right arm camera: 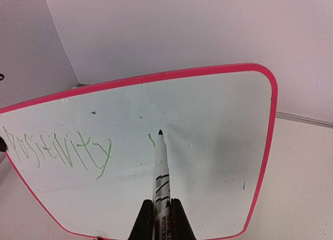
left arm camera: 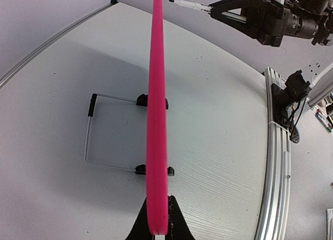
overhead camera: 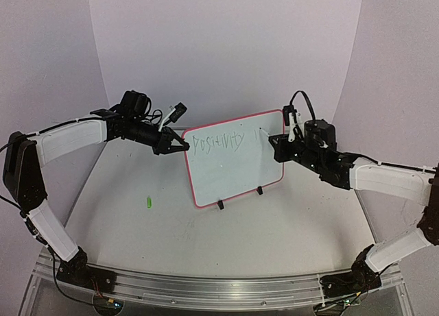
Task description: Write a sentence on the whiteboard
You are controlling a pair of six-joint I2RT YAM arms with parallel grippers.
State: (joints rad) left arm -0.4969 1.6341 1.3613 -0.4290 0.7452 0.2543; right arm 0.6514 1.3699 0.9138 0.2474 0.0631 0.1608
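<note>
The whiteboard [overhead camera: 236, 168] stands tilted on two black clip feet, red-pink rim all round. Green letters of the sentence [overhead camera: 218, 142] read "POSITIVITY" on the top line, with one short stroke [right arm camera: 151, 140] after them. My left gripper [overhead camera: 180, 143] is shut on the board's left edge; in the left wrist view the pink rim [left arm camera: 156, 120] runs edge-on out of that gripper [left arm camera: 158, 222]. My right gripper [right arm camera: 161, 214] is shut on a white marker [right arm camera: 160, 169]. Its dark tip sits beside the short stroke, at or just off the surface.
A small green cap [overhead camera: 147, 202] lies on the table left of the board. A wire stand [left arm camera: 88, 138] props the board from behind. An aluminium rail [overhead camera: 219, 285] runs along the near edge, and white backdrop walls close the back and sides.
</note>
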